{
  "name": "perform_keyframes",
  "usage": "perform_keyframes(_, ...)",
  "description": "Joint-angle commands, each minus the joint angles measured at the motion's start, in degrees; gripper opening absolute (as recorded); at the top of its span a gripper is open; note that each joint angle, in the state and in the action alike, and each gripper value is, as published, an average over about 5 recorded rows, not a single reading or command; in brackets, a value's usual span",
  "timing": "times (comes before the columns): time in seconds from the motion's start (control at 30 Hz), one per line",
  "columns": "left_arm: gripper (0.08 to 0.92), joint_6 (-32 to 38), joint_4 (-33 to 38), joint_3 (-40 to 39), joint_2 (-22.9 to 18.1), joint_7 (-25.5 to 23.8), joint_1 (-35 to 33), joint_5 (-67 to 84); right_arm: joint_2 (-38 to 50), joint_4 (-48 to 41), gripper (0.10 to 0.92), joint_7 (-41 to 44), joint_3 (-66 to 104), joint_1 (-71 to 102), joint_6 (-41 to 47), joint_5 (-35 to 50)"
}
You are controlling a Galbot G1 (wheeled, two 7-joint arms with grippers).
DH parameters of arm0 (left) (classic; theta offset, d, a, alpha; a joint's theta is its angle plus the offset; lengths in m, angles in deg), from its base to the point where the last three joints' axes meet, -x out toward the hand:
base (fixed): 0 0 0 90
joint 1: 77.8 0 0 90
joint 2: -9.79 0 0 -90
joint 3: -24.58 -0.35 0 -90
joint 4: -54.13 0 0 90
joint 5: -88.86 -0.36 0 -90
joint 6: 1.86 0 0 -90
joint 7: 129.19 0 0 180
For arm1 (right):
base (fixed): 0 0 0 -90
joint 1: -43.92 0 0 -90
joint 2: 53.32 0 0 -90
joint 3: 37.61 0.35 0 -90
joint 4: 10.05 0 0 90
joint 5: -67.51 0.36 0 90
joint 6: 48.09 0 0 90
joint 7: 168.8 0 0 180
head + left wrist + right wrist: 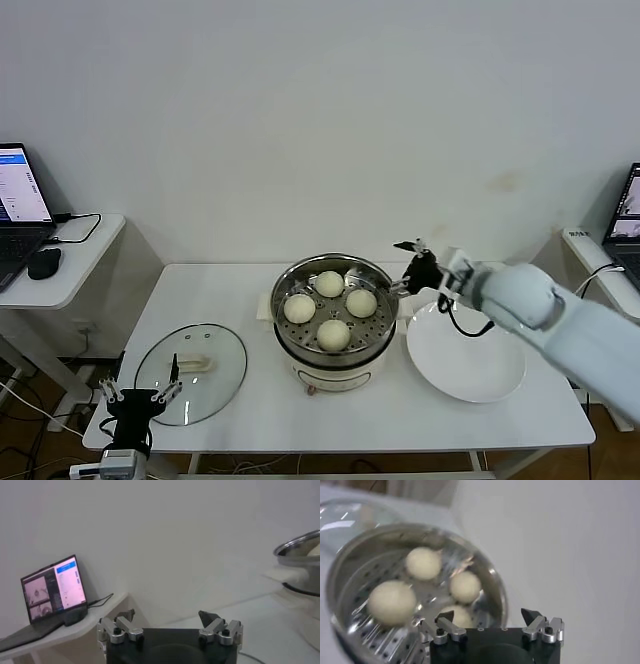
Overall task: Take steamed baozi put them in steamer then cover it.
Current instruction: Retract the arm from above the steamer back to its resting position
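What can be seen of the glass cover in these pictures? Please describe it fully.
The glass cover is a round clear lid with a thin steel rim and a cream-white bar handle at its middle. It lies flat on the white table, handle upward, to the left of the steamer and apart from it, so the pot is not covered yet. The open left gripper hovers at its near edge; it is not touching the cover.

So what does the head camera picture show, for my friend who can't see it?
Four steamed baozi sit inside the uncovered steamer on a white table. The open right gripper hovers by its rim above an empty white plate. The glass cover lies on the table near the open left gripper.
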Motion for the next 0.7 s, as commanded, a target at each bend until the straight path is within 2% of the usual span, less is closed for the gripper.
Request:
perform_keyframes(0.03,0.823,0.77,-0.47,-1.18,-0.74,0.13,0.25,-0.28,-19.92,1.25,0.822,0.56,55.48,50.5,-20.92,-11.57)
perform_keyframes(0.2,0.823,0.37,-2.08,-2.13,-0.56,-0.18,0.47,-4.07,-31.16,2.26,0.823,7.48,66.14,57.15,-21.73,-11.73)
perform_keyframes(0.37,0.823,-0.05,-4.82,-2.36,0.86,-0.45,1.29,-13.51,-36.92,2.65,0.823,12.45,70.28,63.69,-23.05,-13.45)
perform_keyframes(0.7,0.823,2.13,-13.27,0.45,7.89,-1.88,3.46,-50.57,-42.01,-0.3,0.823,8.99,72.47,68.17,-24.25,-15.02)
